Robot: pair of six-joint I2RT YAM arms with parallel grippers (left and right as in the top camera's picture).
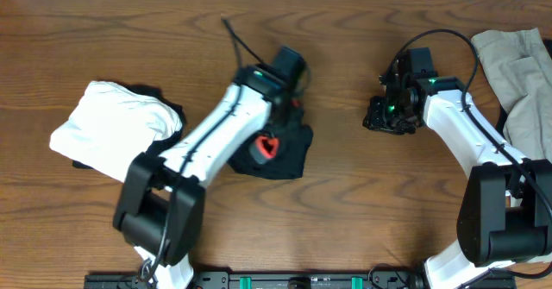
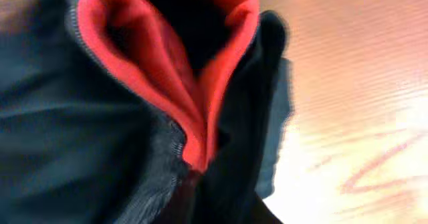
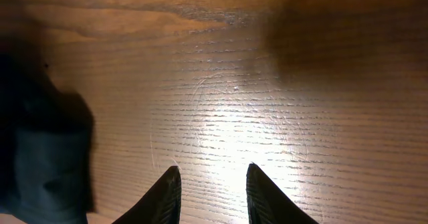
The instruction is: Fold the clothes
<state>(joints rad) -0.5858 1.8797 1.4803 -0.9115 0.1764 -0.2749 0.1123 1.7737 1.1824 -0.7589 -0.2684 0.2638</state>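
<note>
Left end effector sits right over the black pants; its opening I cannot tell. Right end effector, empty and slightly open, hovers well right of the pants, so left is nearer.

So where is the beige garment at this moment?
In the overhead view the beige garment lies at the table's far right corner, behind the right arm and far from the black pants at the centre.

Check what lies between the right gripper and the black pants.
Only bare wood table: the overhead view shows nothing between the right gripper and the black pants.
</note>
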